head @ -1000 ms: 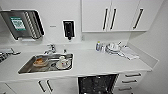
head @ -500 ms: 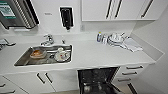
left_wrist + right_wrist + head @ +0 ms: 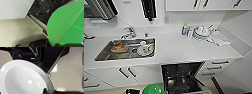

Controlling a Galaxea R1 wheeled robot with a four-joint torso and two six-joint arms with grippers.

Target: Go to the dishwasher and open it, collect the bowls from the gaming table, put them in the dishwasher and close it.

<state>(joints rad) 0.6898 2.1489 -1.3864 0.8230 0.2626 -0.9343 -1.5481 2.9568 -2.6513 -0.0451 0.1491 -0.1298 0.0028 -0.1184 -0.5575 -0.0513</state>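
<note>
Camera has dropped and closed in over the last second: the dishwasher [image 3: 182, 76] was already open and still shows as an open cavity under the counter [image 3: 184, 48], door down, dark racks showing, so the robot reads as at the loading step, opening done. Green bowl [image 3: 153, 89] sits at the bottom edge of the head view, just left of the open door, and looms large in the left wrist view [image 3: 67, 25] right above the door edge and rack. Looks carried by the left tool, but its fingers aren't visible, so can't tell the grip width. Right wrist view has a white bowl [image 3: 21, 78] up close over the dark dishwasher interior; likely held by the right tool, fingers again not readable, can't tell. Sink [image 3: 106, 53] holds some dirty dishes, more dishes stacked by the wall [image 3: 201, 31], not part of this job. Hidden: both bowls cut off by frame edges, rack layout too murky to pick a slot, gaming table out of frame
</note>
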